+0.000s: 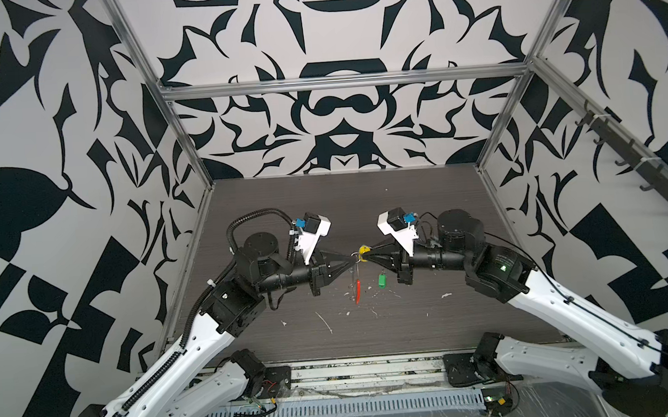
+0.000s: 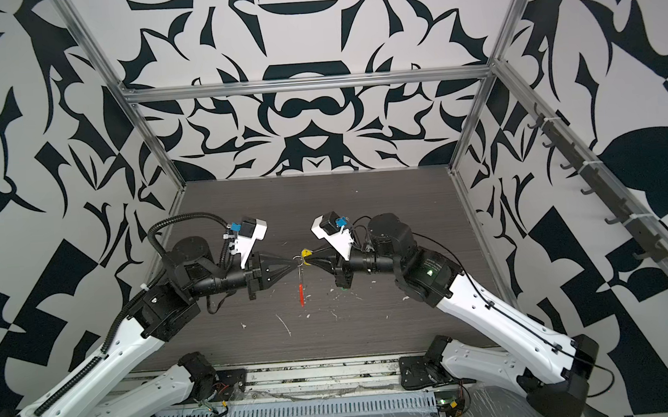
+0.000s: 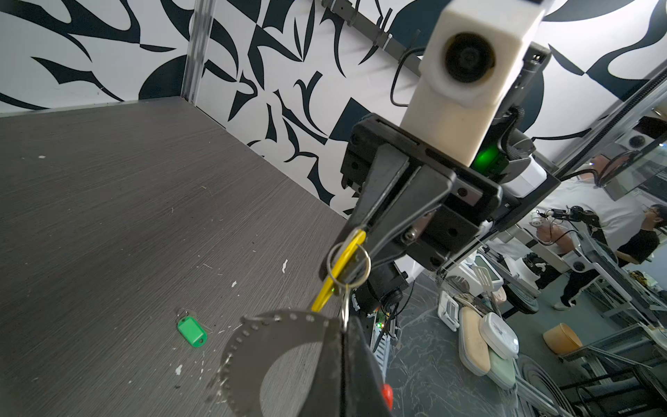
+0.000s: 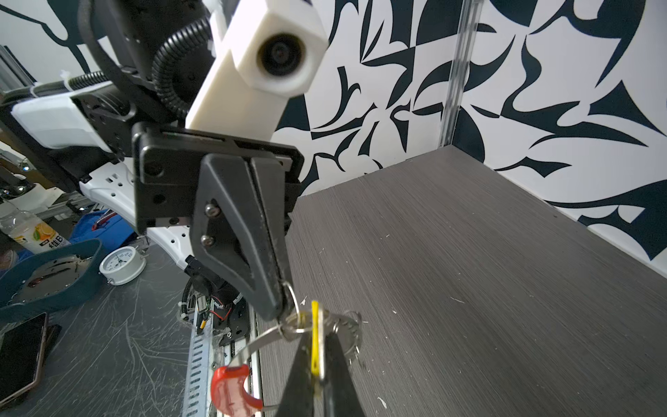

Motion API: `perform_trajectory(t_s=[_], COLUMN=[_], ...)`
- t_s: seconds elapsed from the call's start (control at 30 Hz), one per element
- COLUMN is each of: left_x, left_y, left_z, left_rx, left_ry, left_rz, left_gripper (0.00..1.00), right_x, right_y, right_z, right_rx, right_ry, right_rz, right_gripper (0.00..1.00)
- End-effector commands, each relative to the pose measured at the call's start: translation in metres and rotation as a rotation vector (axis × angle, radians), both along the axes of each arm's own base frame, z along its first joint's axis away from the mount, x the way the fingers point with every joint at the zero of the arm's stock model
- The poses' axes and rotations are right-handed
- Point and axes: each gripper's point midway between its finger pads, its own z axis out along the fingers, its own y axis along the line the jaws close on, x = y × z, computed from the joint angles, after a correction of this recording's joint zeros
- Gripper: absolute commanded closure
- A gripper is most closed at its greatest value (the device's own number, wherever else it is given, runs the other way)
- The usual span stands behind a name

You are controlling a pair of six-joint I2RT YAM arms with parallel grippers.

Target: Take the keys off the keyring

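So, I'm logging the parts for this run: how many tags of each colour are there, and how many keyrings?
green oblong plastic tag: 1
yellow oblong plastic tag: 1
silver wire keyring with a pale perforated, red-ended strip: 1
Total: 3

Bright, even light casts only soft shadows on the dark grey wood-grain worktop (image 1: pixel 424 212), wide lenses bow the edges, and the nearest wrist-view parts blur.
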Motion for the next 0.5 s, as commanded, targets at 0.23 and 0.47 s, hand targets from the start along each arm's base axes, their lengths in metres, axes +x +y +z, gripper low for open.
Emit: perform_trajectory(t_s=[0.23,0.47], left_x=[-0.004,0.003], left_y=[0.010,0.016], left_z=[0.020,0.032], left_rx=[-0.030,-0.077], left_ry=[-0.038,-0.105], left_rz=[0.035,0.099], left_gripper=[1.00,1.00], right_x=[-0.002,-0.003], right_y=[-0.010,-0.006], right_z=[0.024,0.012], right_rx=[0.054,0.078], right_ry=[-0.067,-0.017], right_rz=[-0.037,-0.021], right_gripper=[1.00,1.00])
